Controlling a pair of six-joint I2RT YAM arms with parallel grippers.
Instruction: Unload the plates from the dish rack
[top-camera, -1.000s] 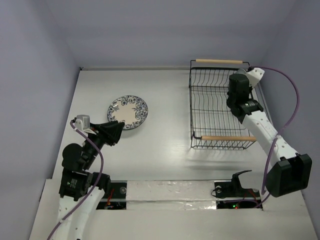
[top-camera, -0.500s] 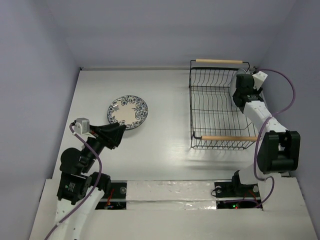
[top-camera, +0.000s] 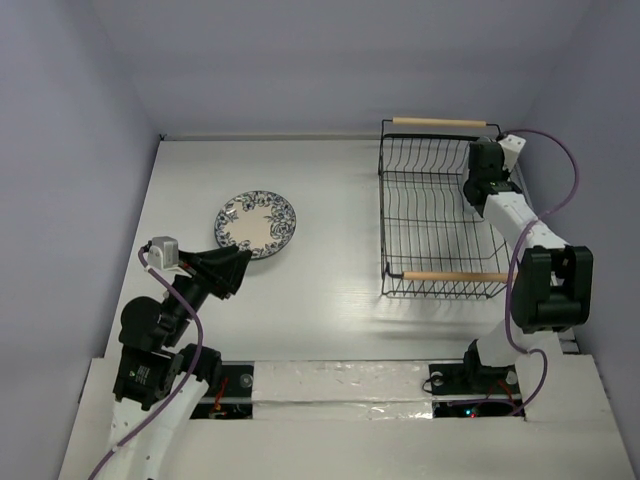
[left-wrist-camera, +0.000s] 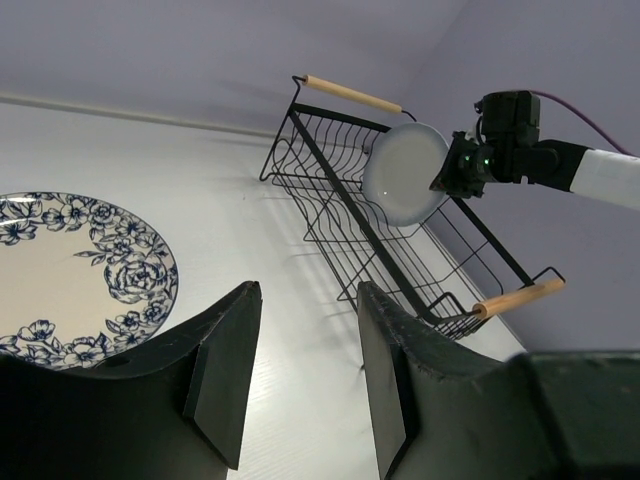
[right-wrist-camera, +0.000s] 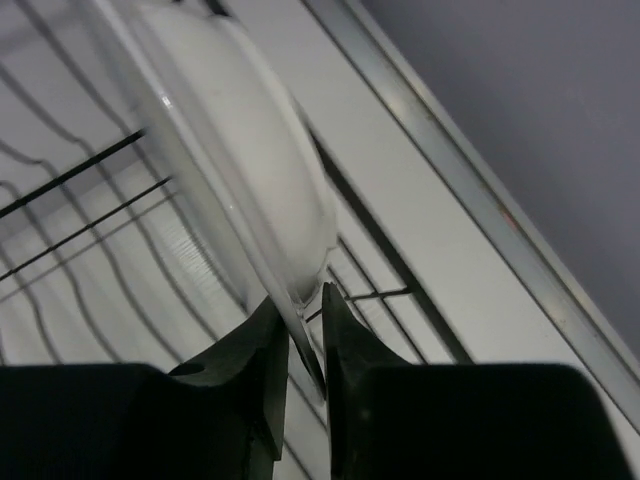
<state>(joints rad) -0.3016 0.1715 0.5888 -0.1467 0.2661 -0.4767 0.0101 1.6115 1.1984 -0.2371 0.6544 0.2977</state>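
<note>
1. Right gripper (right-wrist-camera: 300, 312): jaws nearly together, pinching the thin rim of a plain white round ceramic plate (right-wrist-camera: 240, 130).
2. White plate (left-wrist-camera: 405, 173) stands on edge, tilted, at the right side of the rectangular black wire dish rack (top-camera: 430, 215), nearer its far light wooden rod handle (top-camera: 440, 122). Whether it touches the wires cannot be told.
3. Left gripper (left-wrist-camera: 308, 300): jaws apart, holding nothing, poised above the white tabletop (top-camera: 330, 200).
4. Round white plate with blue floral ornament (top-camera: 255, 222) lies flat on the table, just beyond the left gripper, well apart from the rack.
</note>
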